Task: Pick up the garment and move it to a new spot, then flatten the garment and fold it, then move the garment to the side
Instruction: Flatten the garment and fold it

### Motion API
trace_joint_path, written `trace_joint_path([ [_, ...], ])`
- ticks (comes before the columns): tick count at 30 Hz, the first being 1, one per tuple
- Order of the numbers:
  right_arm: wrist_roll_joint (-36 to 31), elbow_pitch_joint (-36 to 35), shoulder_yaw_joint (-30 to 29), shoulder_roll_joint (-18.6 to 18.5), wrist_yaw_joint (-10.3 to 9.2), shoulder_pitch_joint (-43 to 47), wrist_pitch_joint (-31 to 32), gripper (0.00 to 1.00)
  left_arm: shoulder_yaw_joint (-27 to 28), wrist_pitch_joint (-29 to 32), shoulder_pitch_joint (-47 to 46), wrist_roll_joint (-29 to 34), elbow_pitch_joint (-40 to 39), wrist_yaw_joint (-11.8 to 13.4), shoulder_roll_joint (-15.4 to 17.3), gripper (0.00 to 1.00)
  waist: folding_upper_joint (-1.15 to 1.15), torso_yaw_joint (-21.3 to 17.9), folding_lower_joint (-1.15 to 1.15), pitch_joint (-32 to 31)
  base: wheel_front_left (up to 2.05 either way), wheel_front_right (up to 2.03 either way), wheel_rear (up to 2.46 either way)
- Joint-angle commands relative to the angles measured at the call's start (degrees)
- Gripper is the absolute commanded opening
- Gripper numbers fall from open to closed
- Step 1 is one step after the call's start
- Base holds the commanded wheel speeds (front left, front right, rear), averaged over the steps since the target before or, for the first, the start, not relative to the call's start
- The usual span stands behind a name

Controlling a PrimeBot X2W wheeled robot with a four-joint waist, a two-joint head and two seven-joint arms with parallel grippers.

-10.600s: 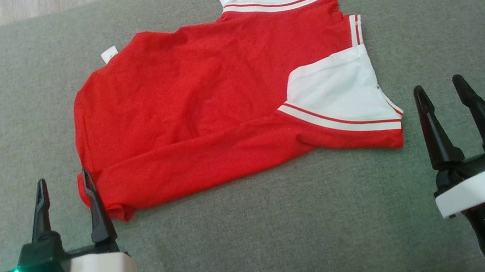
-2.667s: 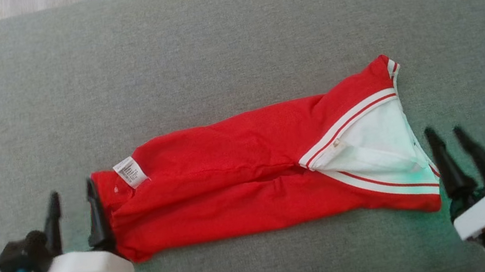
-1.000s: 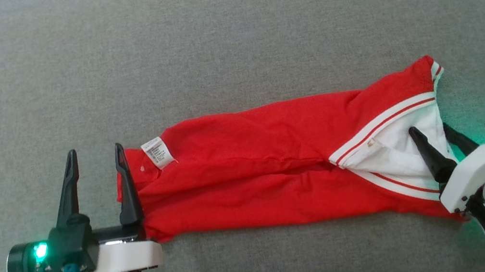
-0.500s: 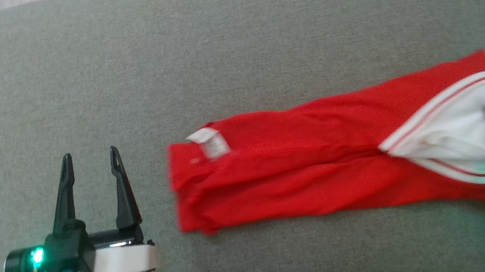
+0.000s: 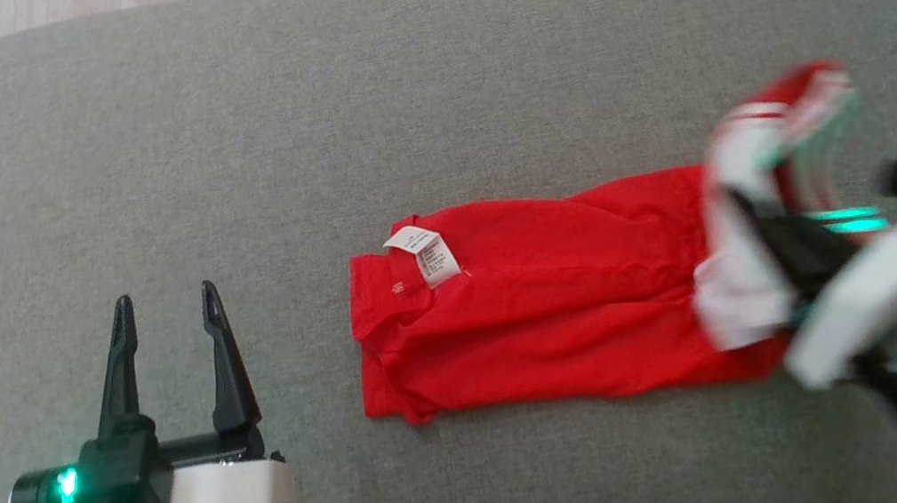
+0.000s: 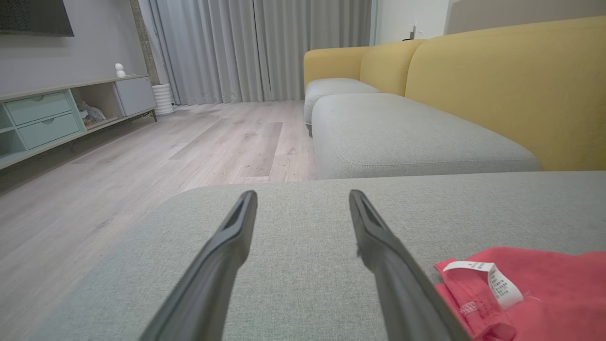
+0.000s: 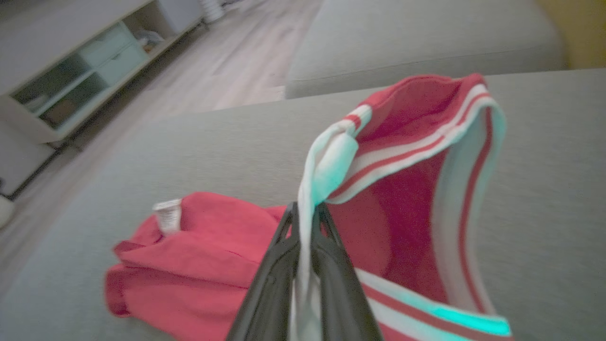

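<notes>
The right end effector (image 7: 305, 213) has its two dark fingers pressed together on a thin edge of the garment (image 7: 199, 246), at the white, red-striped sleeve end. That end is raised off the grey sofa cushion (image 5: 216, 144) and stands up above and beyond the fingertips like an open hood. The red body trails away below and to the fingers' left and lies flat on the cushion. Pinching only the edge looks deliberate. It lets the striped end be carried over the red body to make a fold, while the rest of the cloth anchors itself on the cushion. The head view is smeared around this arm, so how much cloth sits between the fingers is probably best judged from the wrist view alone.

The left end effector (image 5: 161, 297) is spread wide and holds nothing, low over the cushion. The garment's other end, with its white care label (image 5: 427, 255), lies off to this end effector's right. It is near but not touching, leaving the hem free to be pinned or grasped.
</notes>
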Motion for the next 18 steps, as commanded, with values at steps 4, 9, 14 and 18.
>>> trace_joint_path([
  [4,3.0,-0.6,9.2,6.2,-0.04,-6.7,2.9,0.00,1.7,-0.4,-2.3,-0.4,-1.6,-0.3,0.8,1.00,0.00,1.4,0.00,0.3,0.00,0.00,0.00],
  [9,8.3,10.0,20.5,10.1,-0.04,-13.3,-0.3,0.00,0.1,-0.7,-3.8,-0.5,-0.4,-1.4,-0.9,1.00,0.00,5.3,0.00,1.5,0.00,0.00,0.00],
  [14,13.7,18.1,25.6,10.3,-0.04,-17.7,-7.4,0.26,-0.5,-1.2,-5.3,-0.7,1.5,-2.3,-2.1,1.00,0.00,7.9,0.00,2.8,0.00,0.00,0.00],
  [18,16.1,21.3,29.1,10.3,-0.04,-20.3,-13.1,1.00,-0.3,-1.8,-5.3,-0.8,2.5,-2.3,-2.6,1.00,0.00,7.9,0.00,3.1,0.00,0.00,0.00],
])
